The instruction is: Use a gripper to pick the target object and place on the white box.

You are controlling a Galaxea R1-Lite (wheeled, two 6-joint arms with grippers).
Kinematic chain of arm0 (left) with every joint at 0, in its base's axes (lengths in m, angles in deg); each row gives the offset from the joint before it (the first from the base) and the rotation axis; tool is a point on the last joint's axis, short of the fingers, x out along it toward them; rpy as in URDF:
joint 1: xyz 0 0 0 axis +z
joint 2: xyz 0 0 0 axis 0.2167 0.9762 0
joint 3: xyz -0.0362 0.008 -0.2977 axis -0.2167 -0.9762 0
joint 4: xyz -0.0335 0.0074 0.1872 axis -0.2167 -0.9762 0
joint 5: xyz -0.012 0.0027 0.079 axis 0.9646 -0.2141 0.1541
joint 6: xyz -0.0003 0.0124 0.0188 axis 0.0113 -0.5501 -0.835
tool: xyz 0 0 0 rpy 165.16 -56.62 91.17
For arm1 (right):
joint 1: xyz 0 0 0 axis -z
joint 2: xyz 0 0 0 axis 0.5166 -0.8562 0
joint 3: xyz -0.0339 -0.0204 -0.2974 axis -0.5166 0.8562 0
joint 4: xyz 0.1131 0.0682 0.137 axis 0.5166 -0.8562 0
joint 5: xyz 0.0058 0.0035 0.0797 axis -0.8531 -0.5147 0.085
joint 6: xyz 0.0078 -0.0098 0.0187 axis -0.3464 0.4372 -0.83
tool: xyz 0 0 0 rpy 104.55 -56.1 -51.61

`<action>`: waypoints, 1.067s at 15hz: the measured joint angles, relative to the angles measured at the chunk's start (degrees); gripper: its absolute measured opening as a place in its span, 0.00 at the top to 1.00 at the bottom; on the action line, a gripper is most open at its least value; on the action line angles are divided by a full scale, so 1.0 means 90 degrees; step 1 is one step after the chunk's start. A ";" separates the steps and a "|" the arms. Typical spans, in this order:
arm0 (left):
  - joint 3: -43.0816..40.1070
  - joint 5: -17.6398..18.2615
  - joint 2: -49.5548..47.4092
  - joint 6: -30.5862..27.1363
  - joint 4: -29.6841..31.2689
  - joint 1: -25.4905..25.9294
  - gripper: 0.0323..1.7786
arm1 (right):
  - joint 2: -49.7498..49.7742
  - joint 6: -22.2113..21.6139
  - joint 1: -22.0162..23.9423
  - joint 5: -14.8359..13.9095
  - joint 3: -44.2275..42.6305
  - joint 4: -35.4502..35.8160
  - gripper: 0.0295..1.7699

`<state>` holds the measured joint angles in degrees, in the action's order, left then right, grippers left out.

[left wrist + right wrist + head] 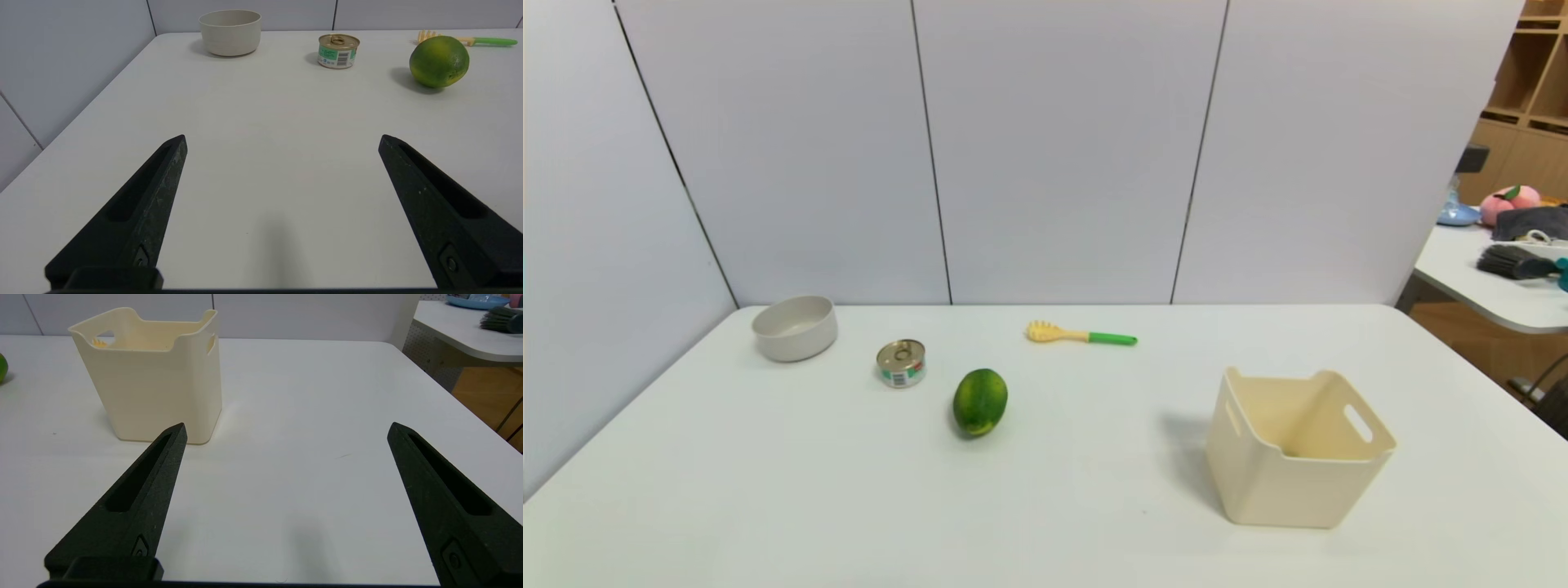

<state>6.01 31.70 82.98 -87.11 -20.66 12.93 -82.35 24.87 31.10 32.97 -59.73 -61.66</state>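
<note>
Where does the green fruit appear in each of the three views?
Head view: green fruit left of centre on the table, beside the tin can.
Left wrist view: fruit far off, beyond the open left gripper.
Right wrist view: only a sliver of fruit at the picture's edge.
Shared landmark: the yellow, green-handled scoop, behind the fruit.

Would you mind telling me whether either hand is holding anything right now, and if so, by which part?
Nothing is held. The left hand and the right hand both stand open over bare table, with nothing between their fingers.
</note>
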 joint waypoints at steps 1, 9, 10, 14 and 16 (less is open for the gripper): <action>-0.0007 -0.0022 -0.0005 0.0041 0.0008 0.0000 0.05 | 0.0000 0.0000 0.0000 0.0000 0.0000 -0.0003 0.04; -0.0015 -0.0062 -0.0019 0.0096 0.0003 0.0000 0.05 | 0.0000 -0.0003 0.0000 0.0000 0.0000 0.0000 0.04; -0.0015 -0.0060 -0.0019 0.0096 0.0003 0.0000 0.05 | 0.0000 0.0000 0.0000 0.0000 0.0000 0.0000 0.04; -0.0015 -0.0062 -0.0019 0.0096 0.0000 0.0000 0.05 | 0.0000 0.0001 0.0000 0.0003 0.0000 -0.0003 0.04; -0.0015 -0.0062 -0.0019 0.0096 0.0000 0.0000 0.05 | 0.0000 0.0001 0.0000 0.0003 0.0000 0.0000 0.04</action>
<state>5.88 31.14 82.81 -86.24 -20.66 12.93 -82.35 24.88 31.10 33.00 -59.73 -61.66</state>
